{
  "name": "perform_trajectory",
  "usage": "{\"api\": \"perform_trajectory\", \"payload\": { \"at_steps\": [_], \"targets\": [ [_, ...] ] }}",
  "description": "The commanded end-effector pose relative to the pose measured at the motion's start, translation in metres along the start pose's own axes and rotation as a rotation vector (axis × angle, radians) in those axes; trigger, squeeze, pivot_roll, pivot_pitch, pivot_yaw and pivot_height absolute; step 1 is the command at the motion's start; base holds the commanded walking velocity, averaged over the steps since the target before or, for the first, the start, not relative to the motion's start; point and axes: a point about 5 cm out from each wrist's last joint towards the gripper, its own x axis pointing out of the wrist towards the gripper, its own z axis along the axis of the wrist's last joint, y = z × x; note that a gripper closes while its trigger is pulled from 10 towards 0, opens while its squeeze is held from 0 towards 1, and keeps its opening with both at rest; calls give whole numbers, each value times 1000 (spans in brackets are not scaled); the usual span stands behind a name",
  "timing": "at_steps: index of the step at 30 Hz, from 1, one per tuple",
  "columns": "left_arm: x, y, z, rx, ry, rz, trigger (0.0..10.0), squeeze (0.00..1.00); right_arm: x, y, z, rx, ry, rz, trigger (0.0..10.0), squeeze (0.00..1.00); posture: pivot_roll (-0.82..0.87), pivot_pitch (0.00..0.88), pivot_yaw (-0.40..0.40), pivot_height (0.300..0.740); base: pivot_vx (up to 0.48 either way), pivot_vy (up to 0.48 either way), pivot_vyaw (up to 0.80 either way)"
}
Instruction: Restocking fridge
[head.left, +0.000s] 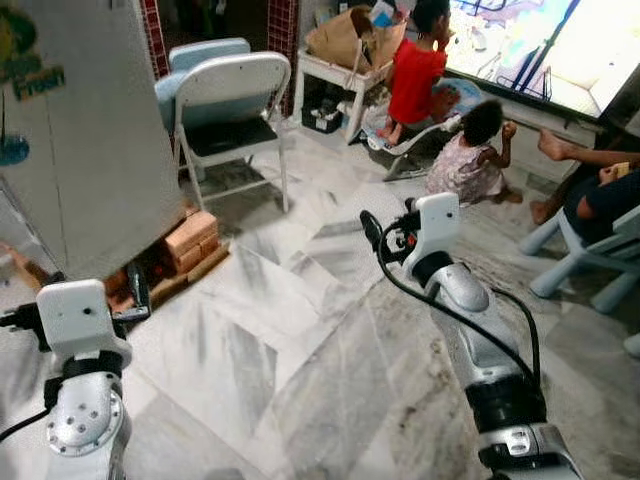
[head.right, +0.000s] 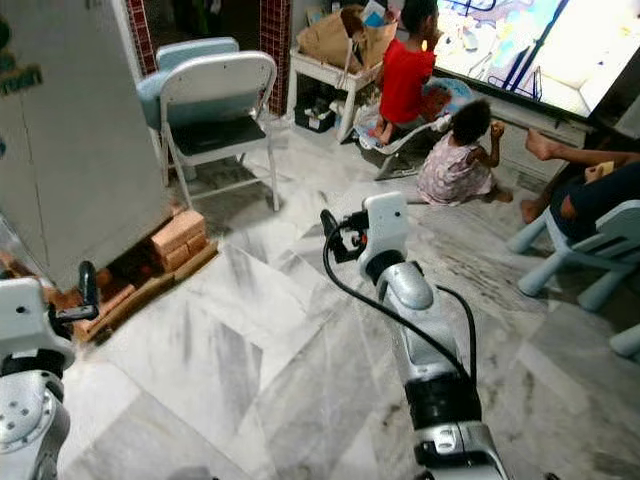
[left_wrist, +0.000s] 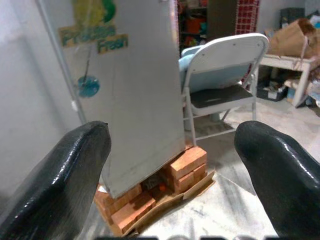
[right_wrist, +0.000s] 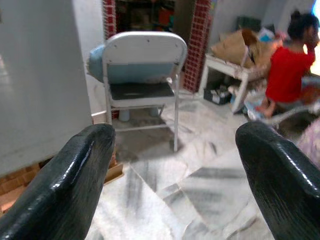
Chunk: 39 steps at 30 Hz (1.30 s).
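Only readable bit was on the grey fridge door (left_wrist: 125, 100): a yellow-green sticker (left_wrist: 95, 37) up near the top with two lines of lettering. The lower word read "Fresh", pretty clear in the left wrist view. The upper word started with something like "Prod" but was too blurry to call. In the left eye view you could catch "Fresh" again at the frame edge. Nothing else had legible text.
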Motion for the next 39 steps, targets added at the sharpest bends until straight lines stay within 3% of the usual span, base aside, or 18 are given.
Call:
{"api": "perform_trajectory", "payload": {
  "at_steps": [1,13,32,39],
  "targets": [
    [4,-11,-1,29,18,-73,10000,0,-7,-10,1,1,-17,-59,10000,0,85,0,14,740,0,0,0],
    [22,-18,6,50,-18,-144,10000,0,-25,-13,-15,7,21,-89,10000,0,19,0,43,740,136,0,0],
    [4,-14,-10,52,43,-127,10000,0,-29,-18,-14,-34,47,-65,10000,0,67,0,-34,740,452,0,0],
    [11,-11,-7,64,26,-91,10000,0,-21,-9,-8,31,27,3,10000,0,105,0,-67,740,451,0,0]
  ]
}}
